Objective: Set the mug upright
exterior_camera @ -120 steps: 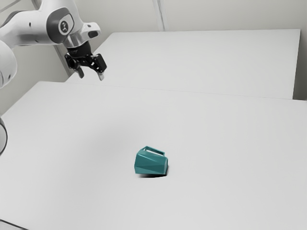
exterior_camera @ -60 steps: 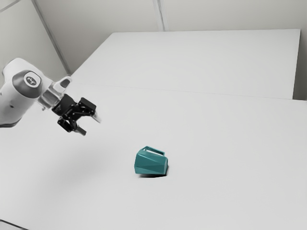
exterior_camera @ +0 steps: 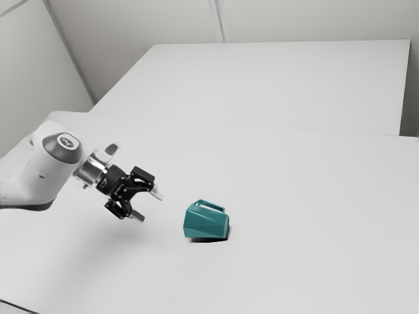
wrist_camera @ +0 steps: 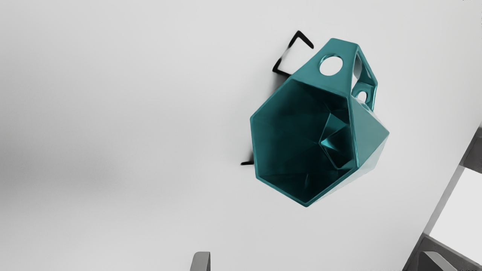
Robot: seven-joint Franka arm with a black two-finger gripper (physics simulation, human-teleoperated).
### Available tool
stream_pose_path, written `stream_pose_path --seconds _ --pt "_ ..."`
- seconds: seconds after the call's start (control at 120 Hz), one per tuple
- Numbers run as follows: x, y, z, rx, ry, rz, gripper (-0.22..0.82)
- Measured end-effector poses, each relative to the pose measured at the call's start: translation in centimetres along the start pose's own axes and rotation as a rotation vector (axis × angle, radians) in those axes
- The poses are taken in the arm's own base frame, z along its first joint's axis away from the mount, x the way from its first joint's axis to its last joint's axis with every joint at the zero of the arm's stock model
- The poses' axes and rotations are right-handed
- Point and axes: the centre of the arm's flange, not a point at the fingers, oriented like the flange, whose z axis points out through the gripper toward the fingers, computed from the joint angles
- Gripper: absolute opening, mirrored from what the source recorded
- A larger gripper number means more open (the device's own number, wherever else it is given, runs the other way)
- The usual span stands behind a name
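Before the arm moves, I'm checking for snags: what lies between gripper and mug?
In the exterior view, bare white tabletop shows between the open gripper and the teal mug.

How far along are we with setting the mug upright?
Done: the tool is open near the mug, facing its mouth. In hand: apparently the approach, with a gap between them. Left: grip, tip upright and release, since the mug lies on its side, ungripped.

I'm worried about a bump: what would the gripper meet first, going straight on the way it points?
Probably the teal mug, at its open mouth, though depth is unclear and the gripper might reach the tabletop first.
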Motion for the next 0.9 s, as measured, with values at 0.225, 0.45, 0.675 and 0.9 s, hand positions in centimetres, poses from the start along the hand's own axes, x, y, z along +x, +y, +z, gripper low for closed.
stream_pose_path --seconds 0.225,0.45,0.675,0.9 --pt "1.5 1.0 3.6 -0.082 -0.024 -0.031 0.6" --pt "2.8 3.0 6.2 -0.108 -0.04 -0.007 0.6" --pt "3.0 3.3 8.9 -0.133 -0.06 -0.018 0.59" --pt "4.1 3.2 9.1 -0.14 -0.045 -0.015 0.18"
